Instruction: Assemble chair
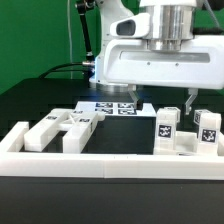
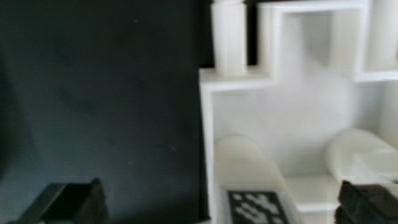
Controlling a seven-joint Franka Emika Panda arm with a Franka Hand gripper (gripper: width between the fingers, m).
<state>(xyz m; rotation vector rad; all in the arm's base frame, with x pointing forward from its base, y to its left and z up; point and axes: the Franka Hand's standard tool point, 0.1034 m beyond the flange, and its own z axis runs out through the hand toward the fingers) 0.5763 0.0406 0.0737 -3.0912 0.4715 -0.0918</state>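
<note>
The chair is in loose white parts with black-and-white tags. Several blocky pieces (image 1: 60,128) lie at the exterior view's left. Two upright tagged pieces (image 1: 167,128) (image 1: 207,130) stand at its right. My gripper (image 1: 163,102) hangs open just above the nearer upright piece and grips nothing. In the wrist view the dark fingertips (image 2: 71,205) stand wide apart, with my gripper (image 2: 221,205) over a white tagged part (image 2: 267,150). A notched white piece (image 2: 285,40) lies beyond it. Whether the fingers touch any part cannot be told.
A long low white border rail (image 1: 110,165) runs along the front of the black table (image 1: 40,95). The marker board (image 1: 112,107) lies flat behind the parts, under the arm. A green wall stands at the back.
</note>
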